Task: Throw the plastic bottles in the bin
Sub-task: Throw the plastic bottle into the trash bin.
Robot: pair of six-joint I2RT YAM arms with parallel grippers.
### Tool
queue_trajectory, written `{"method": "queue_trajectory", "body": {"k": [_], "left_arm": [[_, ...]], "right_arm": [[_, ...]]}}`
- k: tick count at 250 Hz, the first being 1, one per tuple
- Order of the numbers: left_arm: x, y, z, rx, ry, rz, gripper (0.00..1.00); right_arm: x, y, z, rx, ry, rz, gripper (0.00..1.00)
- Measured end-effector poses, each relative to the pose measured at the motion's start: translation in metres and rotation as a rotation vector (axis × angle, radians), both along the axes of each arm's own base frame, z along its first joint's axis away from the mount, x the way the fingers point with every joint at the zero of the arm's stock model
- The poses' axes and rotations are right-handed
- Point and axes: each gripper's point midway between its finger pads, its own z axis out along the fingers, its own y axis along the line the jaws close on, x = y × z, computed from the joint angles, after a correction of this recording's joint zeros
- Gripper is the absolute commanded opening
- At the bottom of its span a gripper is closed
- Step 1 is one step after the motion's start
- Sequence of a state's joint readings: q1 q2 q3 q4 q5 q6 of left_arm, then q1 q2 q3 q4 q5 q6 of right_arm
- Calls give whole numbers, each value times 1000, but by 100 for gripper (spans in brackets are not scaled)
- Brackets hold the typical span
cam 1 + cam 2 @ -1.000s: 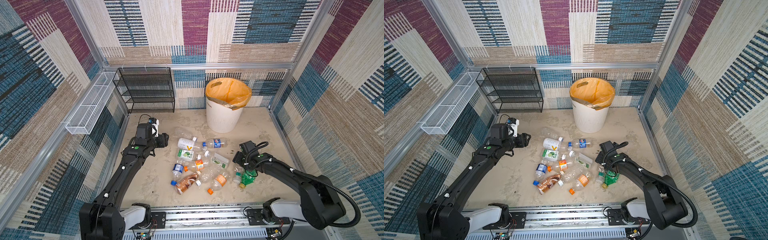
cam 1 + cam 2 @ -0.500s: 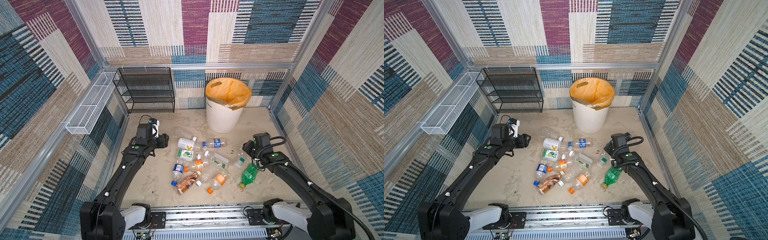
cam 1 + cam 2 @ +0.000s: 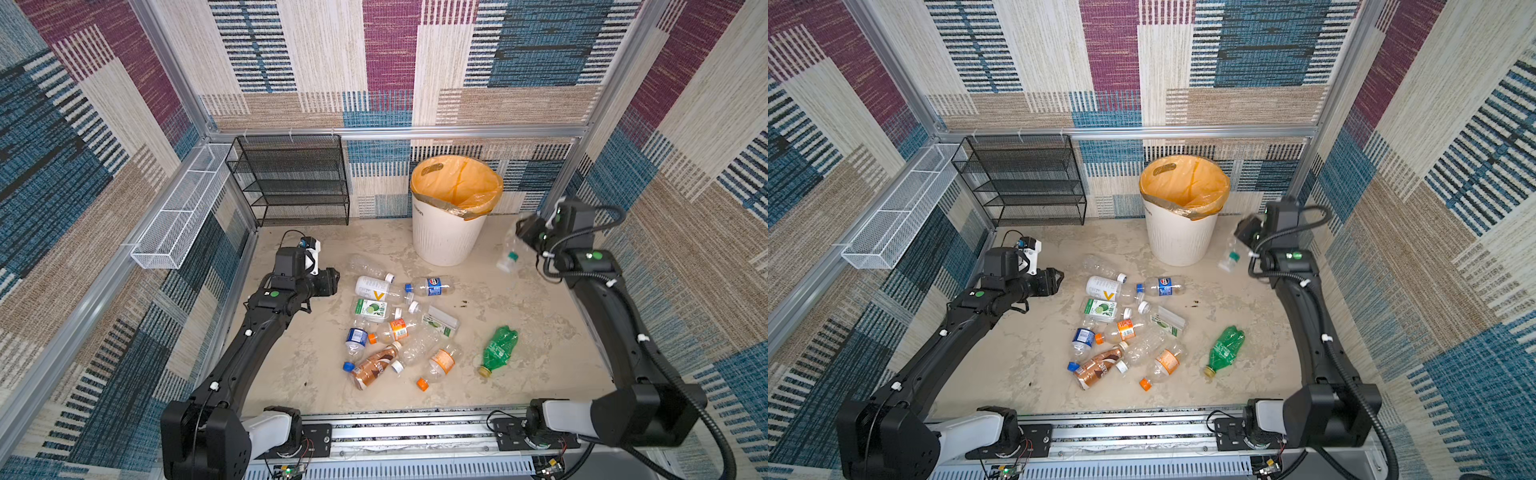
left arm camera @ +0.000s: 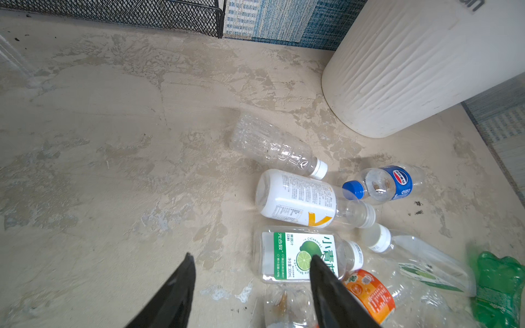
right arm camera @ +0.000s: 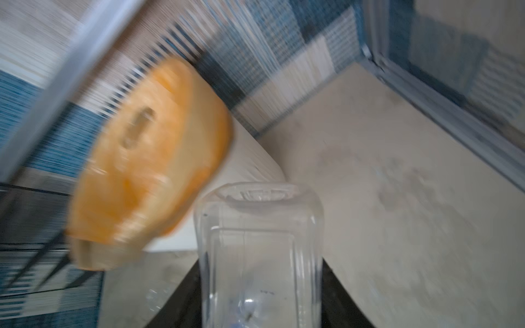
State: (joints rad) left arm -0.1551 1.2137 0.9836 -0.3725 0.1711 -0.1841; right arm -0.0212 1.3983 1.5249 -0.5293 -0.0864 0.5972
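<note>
Several plastic bottles (image 3: 395,328) lie scattered mid-floor, among them a white one (image 3: 372,286), a brown one (image 3: 374,365) and a green one (image 3: 498,347) off to the right. The bin (image 3: 444,237), white and ribbed with an orange bag, stands at the back. My right gripper (image 3: 524,232) is raised to the right of the bin, shut on a clear bottle (image 5: 258,241) that hangs cap down (image 3: 509,255). My left gripper (image 4: 251,257) hovers open over bare floor left of the pile, near a lime-label bottle (image 4: 298,255).
A black mesh rack (image 3: 291,183) stands against the back wall left of the bin. A white wire basket (image 3: 178,212) hangs on the left wall. Patterned walls close in on three sides and a metal rail (image 3: 415,432) runs along the front.
My right gripper shut on the clear bottle near the green one, then lifted it up and back towards the bin. The left arm has stayed still.
</note>
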Motion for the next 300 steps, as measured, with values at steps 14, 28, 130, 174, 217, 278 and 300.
{"method": "queue_trajectory", "body": {"k": [14,28,130,174,217,278,300], "left_arm": [[-1,0,2,-1,-6,0,66],[-2,0,5,-3,-15,-2,68],[-14,-13,6,-61,-1,-22,72],[-9,-28,-3,-106,27,-34,72],[-9,-44,-27,-154,93,-38,74],[-16,-66,-51,-154,177,-79,74],[-26,-71,-57,-154,199,-92,74]], "right_arm": [[39,13,66,24,-146,77,68],[82,27,100,48,-222,158,99],[148,8,-41,-3,45,196,99],[64,-2,40,-146,-116,138,99],[-95,-16,136,-272,-444,-14,99],[-112,-34,-52,-377,-7,-23,99],[-129,-33,-60,-386,-27,-28,99]]}}
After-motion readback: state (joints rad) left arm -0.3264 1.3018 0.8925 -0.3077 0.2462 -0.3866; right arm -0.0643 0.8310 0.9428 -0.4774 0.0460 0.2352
